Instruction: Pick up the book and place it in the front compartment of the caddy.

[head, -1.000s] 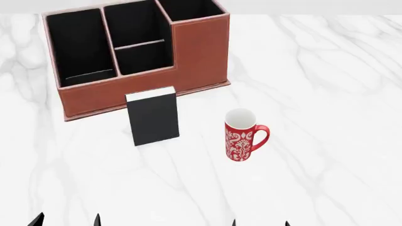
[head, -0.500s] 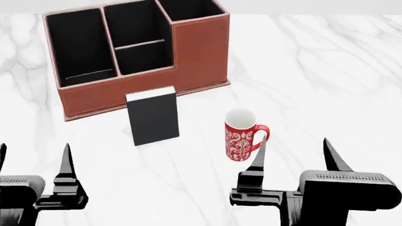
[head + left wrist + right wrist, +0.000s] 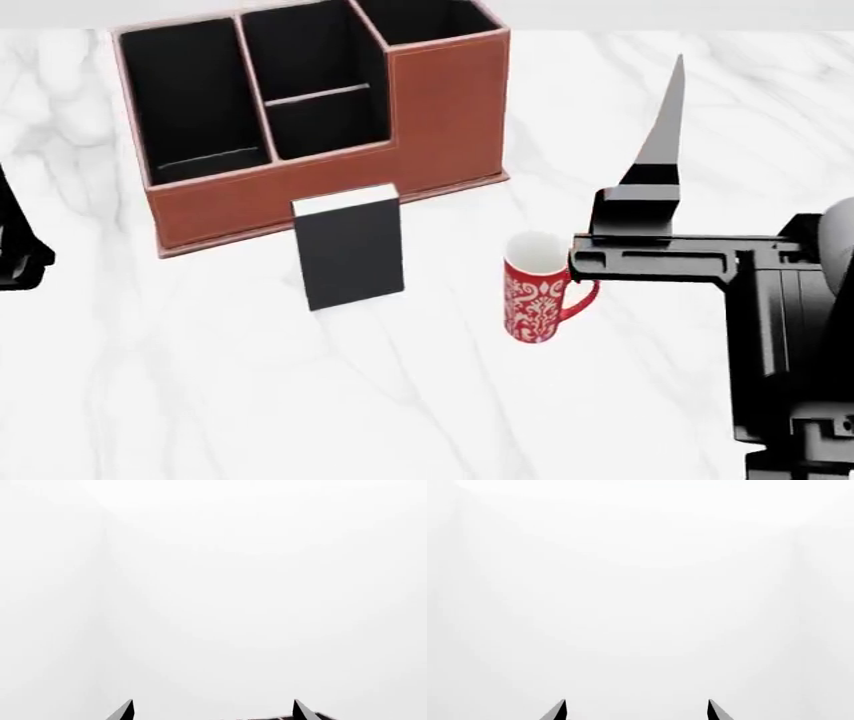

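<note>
The black book (image 3: pixel 350 250) stands upright on the white marble table (image 3: pixel 267 400), just in front of the reddish-brown caddy (image 3: pixel 447 120). The front compartment (image 3: pixel 310 55) is the black cell of the middle column on the near side of the low cross divider, and I see nothing in it. My right gripper (image 3: pixel 636 711) is open and faces a blank white background. One of its fingers (image 3: pixel 663 130) points up, right of the caddy and above the mug. My left gripper (image 3: pixel 212 711) is open too. Only a dark sliver of the left arm (image 3: pixel 16 250) shows at the head view's left edge.
A red-and-white patterned mug (image 3: pixel 538 292) stands right of the book, its handle partly behind the right arm's black body (image 3: pixel 787 330). That arm covers the table's right side.
Both arms have risen. The right gripper has gone up and right, its finger now beside the caddy. The left gripper has slid to the left edge. The head view has shifted slightly.
</note>
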### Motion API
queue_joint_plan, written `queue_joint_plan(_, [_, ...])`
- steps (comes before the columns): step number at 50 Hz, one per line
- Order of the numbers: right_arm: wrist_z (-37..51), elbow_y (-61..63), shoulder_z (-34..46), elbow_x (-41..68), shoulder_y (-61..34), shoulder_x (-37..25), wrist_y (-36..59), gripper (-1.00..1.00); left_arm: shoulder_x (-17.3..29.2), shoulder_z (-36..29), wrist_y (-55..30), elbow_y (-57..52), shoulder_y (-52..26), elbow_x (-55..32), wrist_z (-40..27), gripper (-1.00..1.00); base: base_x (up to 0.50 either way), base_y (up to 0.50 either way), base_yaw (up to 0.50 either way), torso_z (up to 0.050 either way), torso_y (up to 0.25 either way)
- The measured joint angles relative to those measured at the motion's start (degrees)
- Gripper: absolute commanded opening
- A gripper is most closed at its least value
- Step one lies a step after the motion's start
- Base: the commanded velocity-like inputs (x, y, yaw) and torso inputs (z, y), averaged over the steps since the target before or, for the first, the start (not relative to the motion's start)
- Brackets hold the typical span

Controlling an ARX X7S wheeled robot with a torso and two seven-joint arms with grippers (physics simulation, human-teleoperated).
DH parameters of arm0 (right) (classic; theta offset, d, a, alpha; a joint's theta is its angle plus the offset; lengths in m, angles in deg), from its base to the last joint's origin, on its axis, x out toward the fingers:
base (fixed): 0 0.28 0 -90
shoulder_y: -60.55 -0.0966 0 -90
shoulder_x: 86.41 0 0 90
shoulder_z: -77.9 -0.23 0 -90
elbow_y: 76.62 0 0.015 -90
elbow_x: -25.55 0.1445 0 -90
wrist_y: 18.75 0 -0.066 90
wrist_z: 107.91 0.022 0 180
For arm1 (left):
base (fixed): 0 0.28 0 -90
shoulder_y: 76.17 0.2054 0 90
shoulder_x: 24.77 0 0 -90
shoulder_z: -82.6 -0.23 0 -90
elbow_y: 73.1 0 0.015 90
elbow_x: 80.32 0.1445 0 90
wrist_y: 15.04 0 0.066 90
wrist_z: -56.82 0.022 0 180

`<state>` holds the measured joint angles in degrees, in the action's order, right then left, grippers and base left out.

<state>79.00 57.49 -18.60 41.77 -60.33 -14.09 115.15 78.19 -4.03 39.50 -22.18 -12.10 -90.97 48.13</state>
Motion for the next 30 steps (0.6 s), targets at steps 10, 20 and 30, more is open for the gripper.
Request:
queue_joint_plan(10, [-0.1, 1.3, 0.0, 0.5, -0.3, -0.9, 0.6, 1.0, 0.8, 0.5, -0.9, -1.2, -0.9, -0.2, -0.5, 1.0, 0.0, 0.5, 0.0, 0.0, 0.0])
queue_joint_plan(20, [-0.1, 1.6, 0.4, 0.8, -0.5, -1.4, 0.8, 1.0, 1.3, 0.5, -1.0, -1.3, -1.2, -0.3, -0.8, 1.0, 0.0, 0.5, 0.0, 0.0, 0.0])
queue_joint_plan(30, [0.0, 1.6, 0.8, 1.1, -0.7, -1.6, 0.8, 1.0, 1.6, 0.2, -0.8, -1.1, -1.4, -0.4, -1.1, 1.0, 0.0, 0.5, 0.0, 0.0, 0.0])
